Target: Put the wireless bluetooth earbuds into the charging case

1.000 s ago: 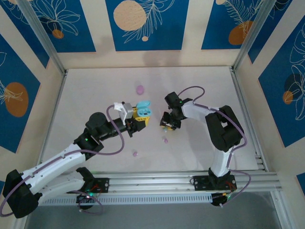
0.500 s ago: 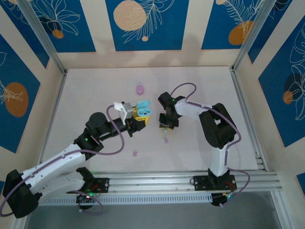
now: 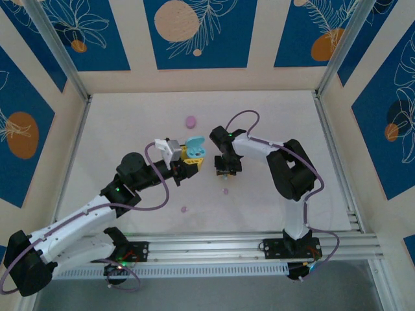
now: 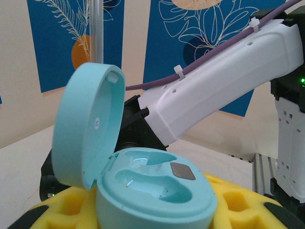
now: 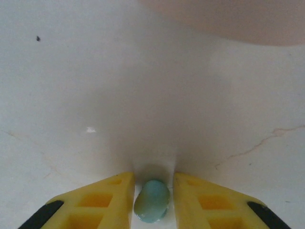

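Between the right fingers [image 5: 107, 198], light blue earbud [image 5: 151, 201], left fingers [image 4: 238, 202] holding open charging case [image 4: 157, 188]

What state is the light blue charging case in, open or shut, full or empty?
Open and empty. In the left wrist view the light blue case has its lid swung up, and both moulded wells are bare.

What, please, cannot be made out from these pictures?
Right wrist: whether the right claw grips the blue earbud; the bottom edge cuts both.
Left wrist: the charging case front, cut by the bottom edge.
Top view: the purple earbud, too small for detail.
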`<state>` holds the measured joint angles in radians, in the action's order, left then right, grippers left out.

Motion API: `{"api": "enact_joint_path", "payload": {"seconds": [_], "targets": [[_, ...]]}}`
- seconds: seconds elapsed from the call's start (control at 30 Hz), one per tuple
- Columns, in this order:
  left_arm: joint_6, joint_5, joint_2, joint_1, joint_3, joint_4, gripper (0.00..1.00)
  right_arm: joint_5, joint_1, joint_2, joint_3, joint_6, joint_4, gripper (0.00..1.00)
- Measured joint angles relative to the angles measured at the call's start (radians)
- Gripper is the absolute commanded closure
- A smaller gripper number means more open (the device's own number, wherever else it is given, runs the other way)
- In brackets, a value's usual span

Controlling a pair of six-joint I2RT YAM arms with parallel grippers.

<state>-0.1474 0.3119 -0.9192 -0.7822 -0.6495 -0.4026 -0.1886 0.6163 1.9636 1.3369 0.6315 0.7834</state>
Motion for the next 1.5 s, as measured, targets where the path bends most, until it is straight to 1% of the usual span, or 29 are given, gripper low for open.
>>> {"api": "enact_joint_path", "payload": {"seconds": [0.33, 0.5, 0.8, 1.0, 1.1, 1.4, 1.47, 1.5], "targets": [[0.0, 0.0, 0.0, 0.0, 0.0, 0.0, 0.74, -0.011, 0.0, 0.002, 0.004, -0.001, 0.021, 0.73], [0.0, 0.0, 0.0, 0.0, 0.0, 0.0, 0.74, -0.012, 0.0, 0.005, 0.01, -0.012, 0.025, 0.7], [0.0, 0.0, 0.0, 0.0, 0.0, 0.0, 0.74, -0.006, -0.007, 0.011, 0.017, -0.015, 0.029, 0.73], [-0.001, 0.0, 0.0, 0.0, 0.0, 0.0, 0.74, 0.01, -0.014, 0.011, 0.017, -0.014, 0.028, 0.7], [-0.001, 0.0, 0.0, 0.0, 0.0, 0.0, 0.74, 0.013, -0.016, 0.011, 0.017, -0.014, 0.026, 0.7], [-0.001, 0.0, 0.0, 0.0, 0.0, 0.0, 0.74, 0.039, -0.029, 0.011, 0.017, -0.011, 0.011, 0.75], [-0.002, 0.0, 0.0, 0.0, 0.0, 0.0, 0.74, 0.04, -0.029, 0.011, 0.017, -0.01, 0.008, 0.78], [-0.002, 0.0, 0.0, 0.0, 0.0, 0.0, 0.74, 0.041, -0.029, 0.011, 0.017, -0.01, 0.005, 0.81]]}}
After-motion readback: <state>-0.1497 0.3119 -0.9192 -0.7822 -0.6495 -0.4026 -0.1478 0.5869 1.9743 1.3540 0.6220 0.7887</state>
